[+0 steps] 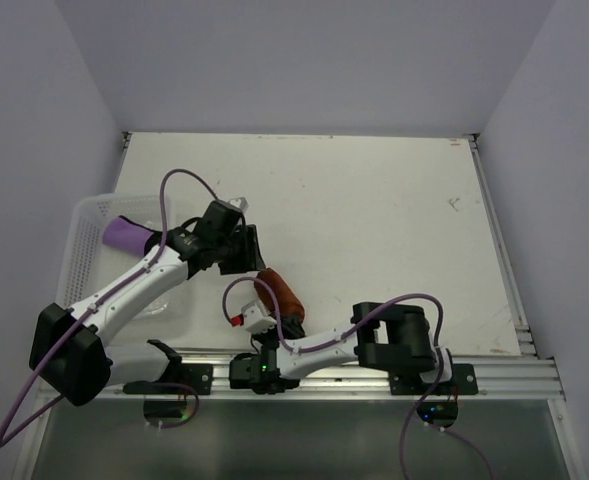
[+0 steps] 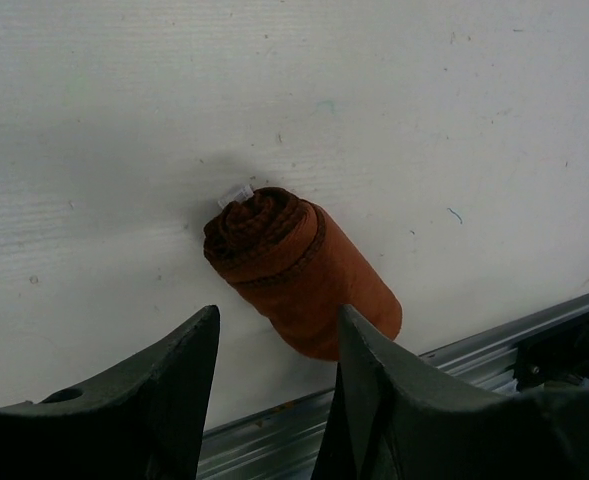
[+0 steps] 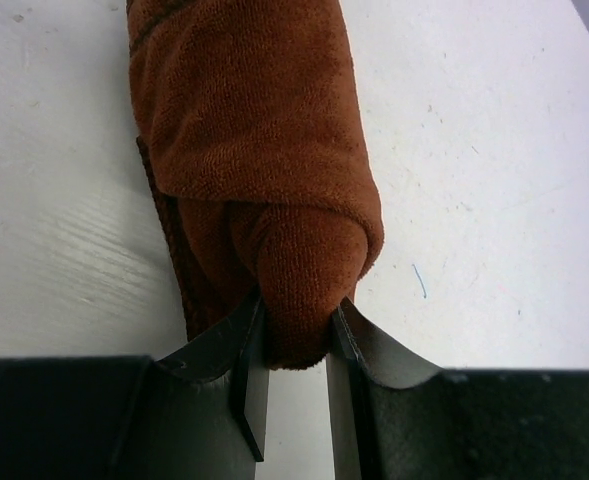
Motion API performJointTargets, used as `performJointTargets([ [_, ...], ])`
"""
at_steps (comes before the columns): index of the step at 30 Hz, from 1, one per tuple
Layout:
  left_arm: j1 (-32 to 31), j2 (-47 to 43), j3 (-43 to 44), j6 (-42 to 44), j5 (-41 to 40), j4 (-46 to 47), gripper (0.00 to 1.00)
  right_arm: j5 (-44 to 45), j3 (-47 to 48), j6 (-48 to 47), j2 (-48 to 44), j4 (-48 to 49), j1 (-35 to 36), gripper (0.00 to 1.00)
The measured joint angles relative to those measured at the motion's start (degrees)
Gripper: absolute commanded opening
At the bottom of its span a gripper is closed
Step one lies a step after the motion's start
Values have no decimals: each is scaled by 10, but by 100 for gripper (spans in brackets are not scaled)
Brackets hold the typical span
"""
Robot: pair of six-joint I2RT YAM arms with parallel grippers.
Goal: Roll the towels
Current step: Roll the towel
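Cloth, rust orange-brown terry, rolled into a short thick cylinder [image 2: 294, 270]: noted lying on the white table top [image 1: 374, 230] near its front edge, just ahead of the aluminium rail [image 2: 494, 335]. The spiral of layers is seen at the far end, with a small white tag [image 2: 236, 192] beside it.

The near end is pinched by the right gripper [image 3: 294, 320]. Its jaws are closed part-way on a bunched fold, and pile is seen bulging around both fingers. The left gripper [image 2: 274, 320] is held above and short of the roll, its jaws about half open with nothing between them.

The 2nd towel, purple with a dark edge [image 1: 124, 235], is seen in the white perforated plastic basket [image 1: 82, 250] at the table's left side. Whether it is rolled cannot be told.

Handling, as judged:
- The cloth is taken to be light, soft and compressible, with a grippy pile and nothing fragile about it.
- A roll lifted by 1 end or 1 layer is expected to sag and loosen.
- A hold across the middle, spanning the full thickness with the outer flap pinned, is preferred.
- A wider opening may be needed for that.
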Motion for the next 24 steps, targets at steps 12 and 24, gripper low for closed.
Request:
performJointTargets([
  [12, -5, 5, -25, -19, 52, 10, 64, 16, 61, -71, 52, -18, 7, 14],
  [24, -66, 51, -25, -59, 45, 35, 70, 17, 81, -110, 75, -14, 14, 14],
])
